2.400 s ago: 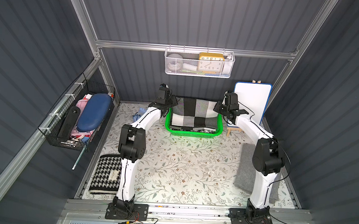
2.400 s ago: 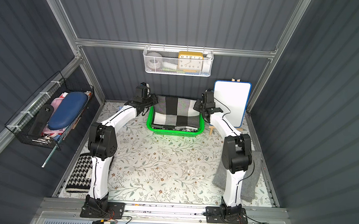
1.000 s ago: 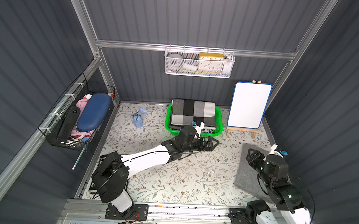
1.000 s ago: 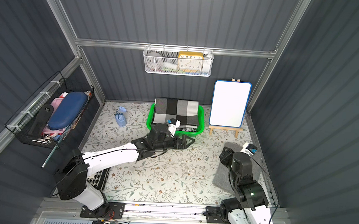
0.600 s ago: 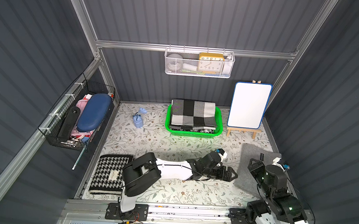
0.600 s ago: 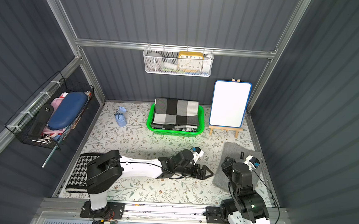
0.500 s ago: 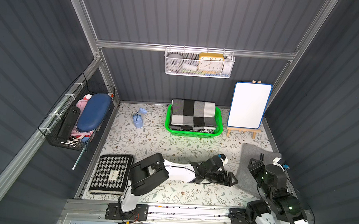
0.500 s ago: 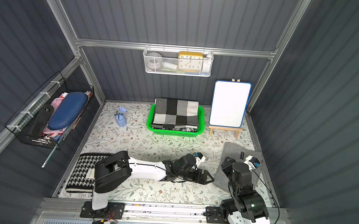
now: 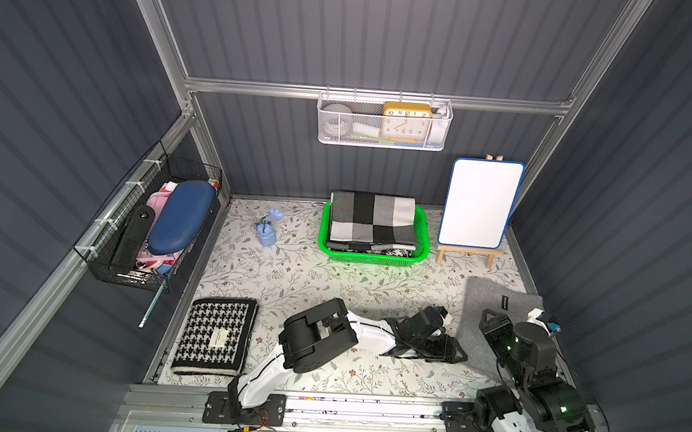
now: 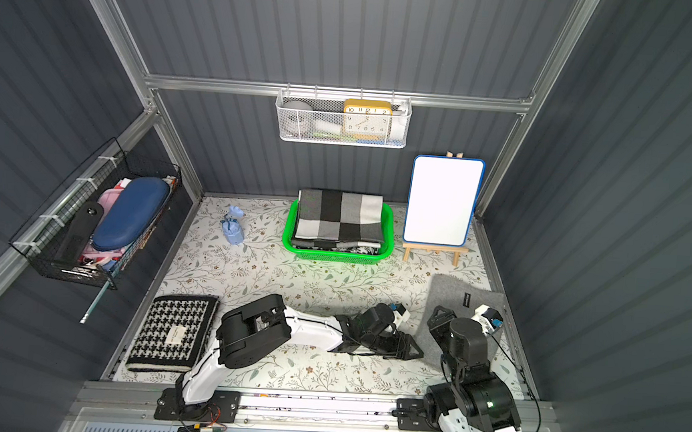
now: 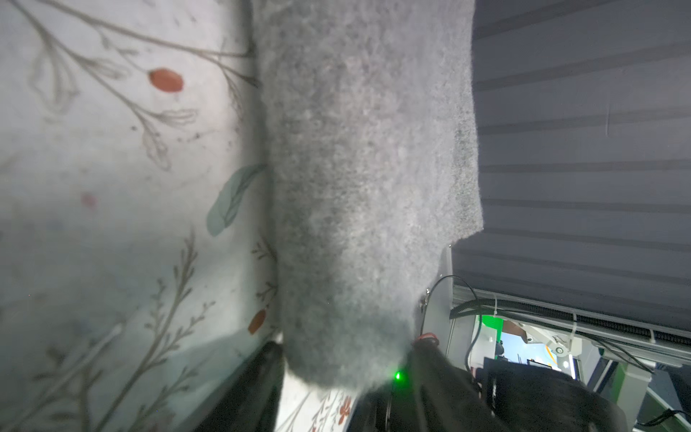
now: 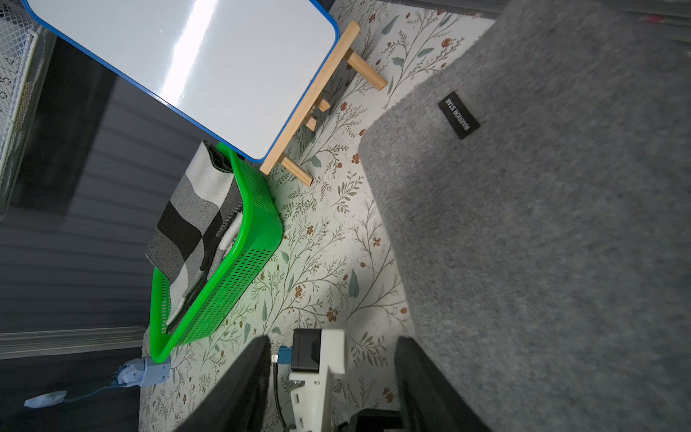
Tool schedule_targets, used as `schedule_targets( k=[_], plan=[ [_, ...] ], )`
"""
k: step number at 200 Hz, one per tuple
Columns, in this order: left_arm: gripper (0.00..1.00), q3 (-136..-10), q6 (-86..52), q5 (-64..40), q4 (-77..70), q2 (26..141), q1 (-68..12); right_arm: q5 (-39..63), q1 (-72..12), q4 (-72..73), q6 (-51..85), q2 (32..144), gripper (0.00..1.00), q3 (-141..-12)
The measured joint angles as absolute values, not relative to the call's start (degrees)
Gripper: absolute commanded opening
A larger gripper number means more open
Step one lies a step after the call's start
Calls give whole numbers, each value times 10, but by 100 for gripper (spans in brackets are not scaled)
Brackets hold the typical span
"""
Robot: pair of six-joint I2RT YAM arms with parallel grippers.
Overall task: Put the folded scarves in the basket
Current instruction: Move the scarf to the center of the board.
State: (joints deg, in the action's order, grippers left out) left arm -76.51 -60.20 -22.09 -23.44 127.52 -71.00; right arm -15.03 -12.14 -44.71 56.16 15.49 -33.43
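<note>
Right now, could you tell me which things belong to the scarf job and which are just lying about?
Job: green basket, grey folded scarf, left gripper at its edge, right gripper, checked scarf already in the basket.
Lying about: houndstooth scarf, whiteboard, small blue object, white wall basket, black wire basket.

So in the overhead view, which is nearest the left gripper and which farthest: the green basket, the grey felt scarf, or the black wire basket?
1. grey felt scarf, right beside the left gripper, by the right wall.
2. green basket, across the floor at the back wall.
3. black wire basket, hung on the left wall.
</note>
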Motion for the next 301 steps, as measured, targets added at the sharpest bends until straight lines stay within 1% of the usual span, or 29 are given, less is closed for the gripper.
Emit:
schedule_targets(
  k=[13,25,40,65,80,106,127,140,158,163,169,178,185,191,195,209,222,230,256,282,301],
  plan=[
    [29,-766,-604,-214,-231,1275,-710,-150,-121,-451,561,153,57,-334],
    [14,-766,-606,-206,-226,1275,-710,-150,-121,-452,561,153,57,-334],
    [0,-766,-603,-197,-216,1272,-710,-150,-121,-453,561,153,57,-334],
    [0,-762,-599,-176,-190,1253,-711,-144,-121,-451,558,157,57,-334],
    [0,-733,-599,-159,-179,1221,-710,-136,-121,-448,556,165,57,-334],
    [0,-637,-599,-133,-160,1129,-705,-113,-121,-432,554,193,57,-333],
    [0,-551,-604,-119,-126,1030,-691,-87,-121,-416,552,233,57,-331],
    [8,-497,-610,-113,-104,957,-667,-75,-121,-407,552,257,57,-330],
    [9,-411,-611,-101,-66,828,-604,-53,-122,-387,552,293,57,-328],
    [10,-392,-610,-96,-53,790,-582,-49,-122,-381,552,302,57,-328],
    [15,-374,-609,-89,-41,751,-556,-44,-122,-374,552,311,57,-327],
    [26,-355,-603,-76,-24,695,-514,-37,-122,-362,553,329,57,-325],
    [38,-346,-599,-70,-17,663,-488,-32,-123,-355,553,342,57,-325],
    [57,-340,-600,-65,-14,643,-469,-28,-123,-349,553,351,57,-325],
    [65,-338,-597,-63,-13,632,-458,-25,-123,-345,553,357,57,-325],
    [74,-336,-594,-60,-12,617,-429,-15,-126,-331,552,380,58,-325],
    [84,-340,-591,-60,-6,631,-415,-4,-129,-321,547,401,58,-325],
    [87,-348,-585,-60,7,648,-412,3,-129,-317,543,412,58,-325],
    [92,-382,-578,-55,52,707,-411,31,-132,-309,516,459,58,-327],
    [95,-393,-577,-50,79,727,-411,52,-145,-309,488,514,58,-336],
    [96,-392,-578,-46,88,727,-411,54,-172,-308,472,554,60,-346]
  ],
)
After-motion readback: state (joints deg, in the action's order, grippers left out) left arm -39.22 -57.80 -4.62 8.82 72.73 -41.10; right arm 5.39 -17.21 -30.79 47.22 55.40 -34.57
